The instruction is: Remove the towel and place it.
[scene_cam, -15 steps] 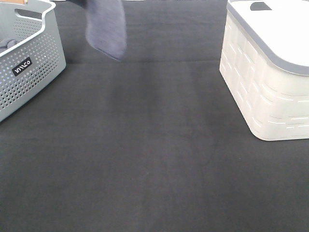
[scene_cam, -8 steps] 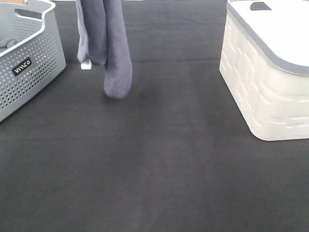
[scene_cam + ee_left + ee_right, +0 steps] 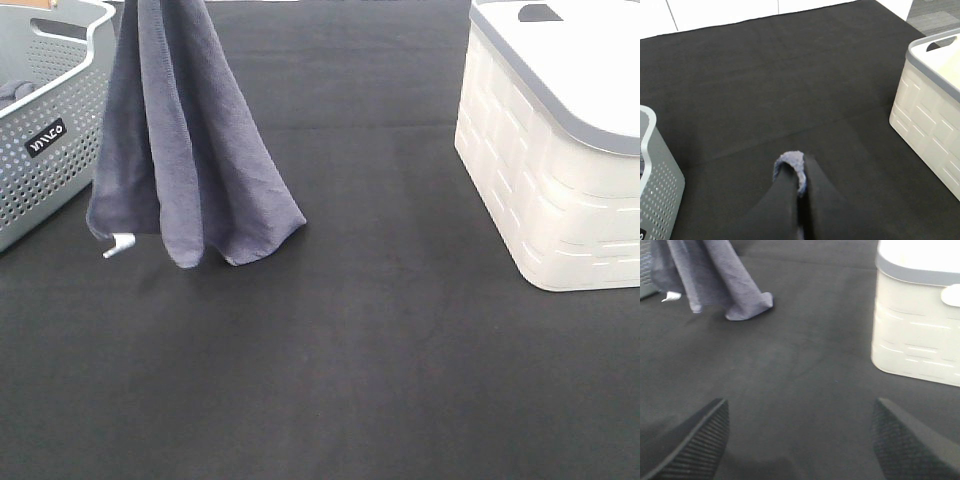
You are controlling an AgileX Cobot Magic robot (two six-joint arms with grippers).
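The towel (image 3: 185, 170) hangs clamped in left gripper (image 3: 799, 175), hem seemingly touching black mat (image 3: 380, 350); best lower while drawing nearward so it lies flat; right gripper (image 3: 800, 410) gapes empty.

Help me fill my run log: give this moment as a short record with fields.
towel: hanging in folds from a pinch at its top, beside the basket; lower edge at or near the table, contact unclear
white tag: at the towel's lower corner nearest the basket
left gripper: shut on the towel
right gripper: open, empty, above bare table
grey basket: perforated, on the left
white bin: on the right, top grey-rimmed
table: black cloth
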